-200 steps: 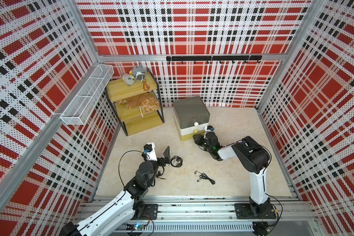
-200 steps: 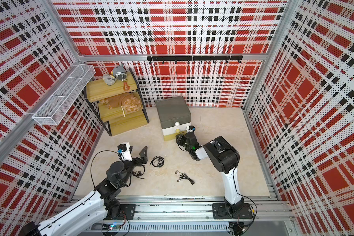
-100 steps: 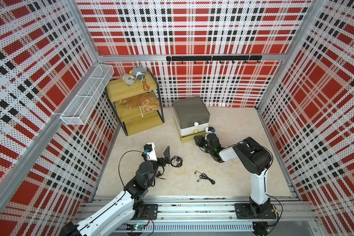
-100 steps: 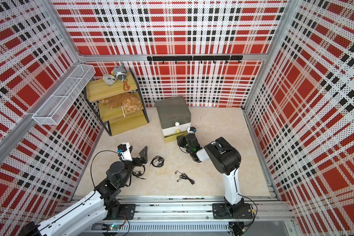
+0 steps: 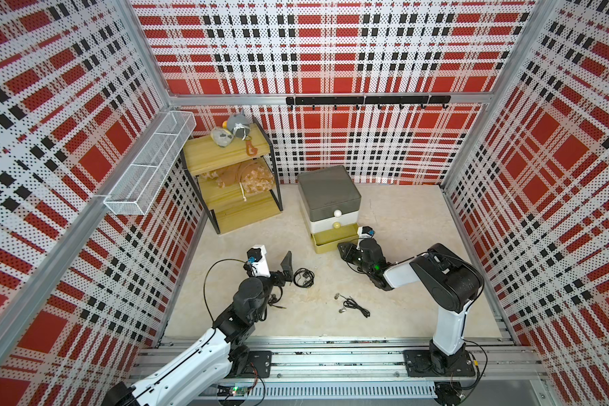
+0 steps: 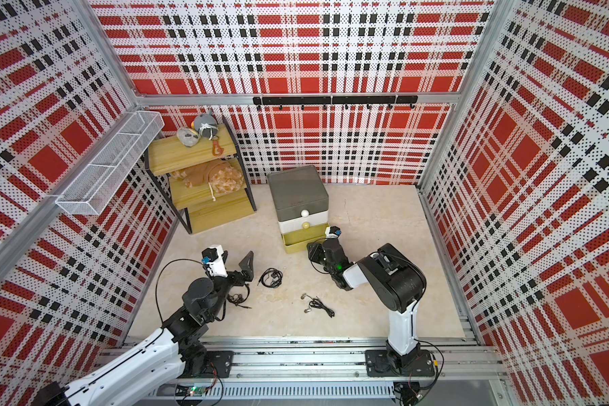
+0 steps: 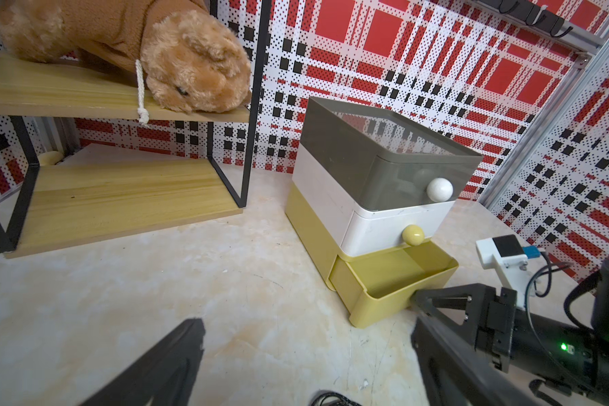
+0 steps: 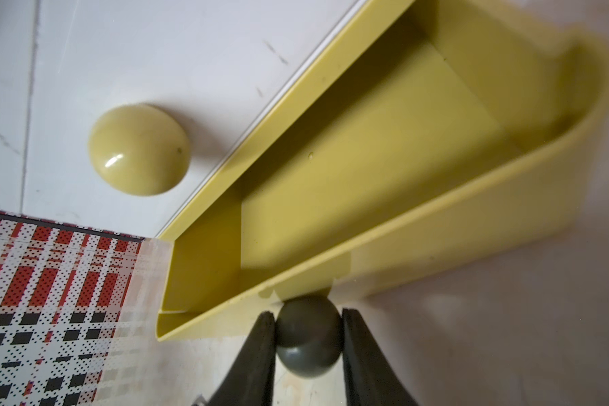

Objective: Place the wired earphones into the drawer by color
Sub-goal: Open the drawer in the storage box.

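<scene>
Your left pincer [image 7: 306,330] gapes wide on a low, outstretched arm; your right pincer [image 8: 308,318], reaching forward, pinches a round knob [image 8: 308,348].

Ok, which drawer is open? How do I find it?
Find the small plastic chest of three drawers standing on the floor beside the wooden shelf rack. The open one is the yellow bottom drawer, under the closed grey drawer and white drawer. It alone sticks out, with the right gripper shut on its dark round knob.

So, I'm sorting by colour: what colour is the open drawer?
Yellow. The drawer shows best in the right wrist view.
</scene>
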Motion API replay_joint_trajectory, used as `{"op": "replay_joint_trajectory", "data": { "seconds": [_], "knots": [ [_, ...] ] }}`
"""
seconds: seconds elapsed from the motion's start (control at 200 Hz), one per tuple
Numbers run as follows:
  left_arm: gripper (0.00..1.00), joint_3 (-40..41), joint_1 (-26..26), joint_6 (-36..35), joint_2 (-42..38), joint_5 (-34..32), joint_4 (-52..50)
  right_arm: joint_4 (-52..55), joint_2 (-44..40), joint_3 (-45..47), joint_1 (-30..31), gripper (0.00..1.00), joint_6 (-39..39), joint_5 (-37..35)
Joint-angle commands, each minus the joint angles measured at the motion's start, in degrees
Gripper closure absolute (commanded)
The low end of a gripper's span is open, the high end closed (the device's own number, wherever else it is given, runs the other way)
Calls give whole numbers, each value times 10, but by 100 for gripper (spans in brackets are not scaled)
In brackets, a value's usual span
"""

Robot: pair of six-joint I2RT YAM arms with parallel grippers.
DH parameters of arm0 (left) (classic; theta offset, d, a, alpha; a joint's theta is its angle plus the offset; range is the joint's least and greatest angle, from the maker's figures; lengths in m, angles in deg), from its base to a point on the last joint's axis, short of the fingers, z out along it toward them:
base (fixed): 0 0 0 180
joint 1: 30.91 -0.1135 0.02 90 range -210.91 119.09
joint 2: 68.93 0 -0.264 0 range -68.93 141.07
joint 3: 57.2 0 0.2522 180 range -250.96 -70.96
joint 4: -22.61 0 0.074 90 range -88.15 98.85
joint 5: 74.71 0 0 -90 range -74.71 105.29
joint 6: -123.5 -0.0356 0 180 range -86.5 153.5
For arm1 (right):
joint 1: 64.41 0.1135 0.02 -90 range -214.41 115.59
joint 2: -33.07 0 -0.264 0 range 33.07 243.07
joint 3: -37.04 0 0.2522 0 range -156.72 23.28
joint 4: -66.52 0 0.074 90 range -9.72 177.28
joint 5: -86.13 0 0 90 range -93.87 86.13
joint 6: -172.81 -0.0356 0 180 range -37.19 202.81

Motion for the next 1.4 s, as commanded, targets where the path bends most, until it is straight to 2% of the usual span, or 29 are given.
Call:
{"op": "replay_joint_trajectory", "data": {
  "seconds": [0.0,0.762,0.822,0.932,1.067,1.157,1.263,1.393],
  "knots": [
    [1,7,-4,-6,-6,-1,3,3,-32,19,9,66,2,-23],
    [1,7,-4,-6,-9,-3,1,19,-119,114,50,64,-5,-62],
    [1,7,-4,-6,-10,-3,1,25,-123,114,50,58,-4,-64],
    [1,5,-4,-5,-13,-6,-4,44,-131,112,54,36,-2,-68],
    [1,9,-7,13,-17,-40,-6,71,-163,121,57,26,5,-80],
    [1,1,-14,56,-14,-70,-28,108,-201,128,57,22,20,-91],
    [1,-22,-23,131,-17,-77,-90,164,-260,139,57,11,42,-113],
    [1,-61,-30,211,-14,-86,-195,257,-336,140,56,0,81,-176]
  ]
}}
